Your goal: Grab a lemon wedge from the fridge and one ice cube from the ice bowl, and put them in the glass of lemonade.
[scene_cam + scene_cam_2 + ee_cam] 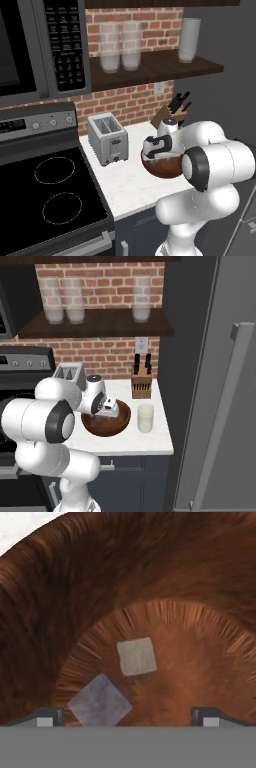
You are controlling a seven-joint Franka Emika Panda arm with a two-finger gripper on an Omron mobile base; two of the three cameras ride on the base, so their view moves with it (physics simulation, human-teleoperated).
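Ice bowl [100, 587]: two ice cubes [136, 656] on its floor between the wide-open, empty gripper [128, 717] fingertips (one nearer the left tip).

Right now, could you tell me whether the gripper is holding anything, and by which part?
Nothing is held. The gripper is open, low inside the ice bowl; its finger tips stand wide apart, with two ice cubes lying loose on the bowl's floor.

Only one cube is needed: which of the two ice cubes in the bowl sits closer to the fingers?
The darker grey ice cube, turned like a diamond, beside the left finger. The paler ice cube lies farther up the wooden bowl.
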